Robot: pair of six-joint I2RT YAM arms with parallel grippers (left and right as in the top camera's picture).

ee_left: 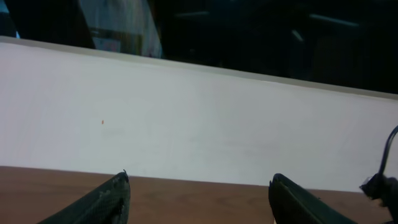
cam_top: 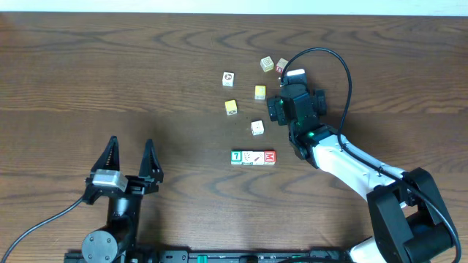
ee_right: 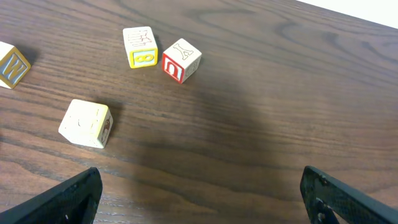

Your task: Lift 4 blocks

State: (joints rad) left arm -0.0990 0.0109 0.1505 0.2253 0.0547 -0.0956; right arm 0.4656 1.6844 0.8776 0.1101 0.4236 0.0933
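Four small wooden toy blocks lie in a touching row on the brown wooden table. Right gripper, jaws wide, empty: row near, at its overhead 7 o'clock. Left gripper wide, empty: row well apart, at 3 o'clock.

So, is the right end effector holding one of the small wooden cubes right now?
No, the right end effector is open with only bare brown wooden table between its fingers.
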